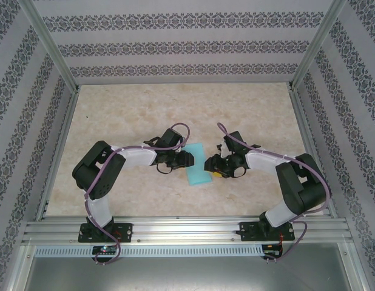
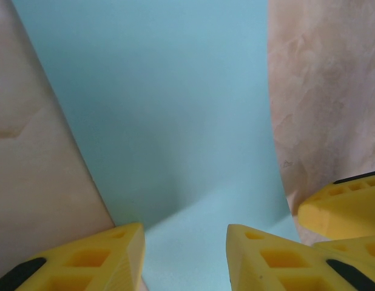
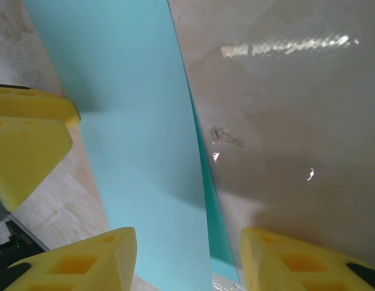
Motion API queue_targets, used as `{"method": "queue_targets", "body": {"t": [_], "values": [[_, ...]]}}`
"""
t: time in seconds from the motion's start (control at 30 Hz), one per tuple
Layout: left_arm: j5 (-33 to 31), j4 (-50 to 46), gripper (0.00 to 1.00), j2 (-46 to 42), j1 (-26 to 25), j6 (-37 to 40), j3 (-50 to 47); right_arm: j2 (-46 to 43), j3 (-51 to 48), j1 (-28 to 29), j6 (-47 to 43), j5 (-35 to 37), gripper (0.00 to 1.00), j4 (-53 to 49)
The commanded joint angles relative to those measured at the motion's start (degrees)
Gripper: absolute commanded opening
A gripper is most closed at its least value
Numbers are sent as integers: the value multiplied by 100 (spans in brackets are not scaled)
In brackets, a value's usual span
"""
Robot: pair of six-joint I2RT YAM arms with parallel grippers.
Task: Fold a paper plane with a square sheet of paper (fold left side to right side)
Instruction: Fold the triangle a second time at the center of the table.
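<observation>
My left hand [image 2: 185,230] has its jaws partly spread and nothing pinched between them. The square sheet of paper [image 1: 197,167], turquoise side up and doubled into a narrow strip, lies flat on the worktop [image 1: 248,115]. It runs from under the gap between the left hand's fingers [image 2: 96,260] straight out ahead.

My right hand [image 3: 189,231] is likewise part open and has hold of nothing. The strip passes beneath its gap, and the long edge on that hand's right shows a second layer underneath.

The two hands face each other across the strip, tips close together. Whether any fingertip presses on the paper I cannot tell.
</observation>
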Motion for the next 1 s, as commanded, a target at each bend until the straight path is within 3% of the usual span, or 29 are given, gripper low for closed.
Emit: {"method": "queue_targets", "body": {"t": [0.0, 0.97], "values": [[-95, -31, 41, 47, -26, 112, 40, 108, 82, -61, 118, -228, 49, 159], [-52, 128, 41, -42, -35, 55, -100, 490, -33, -65, 817, -689, 48, 1132]]}}
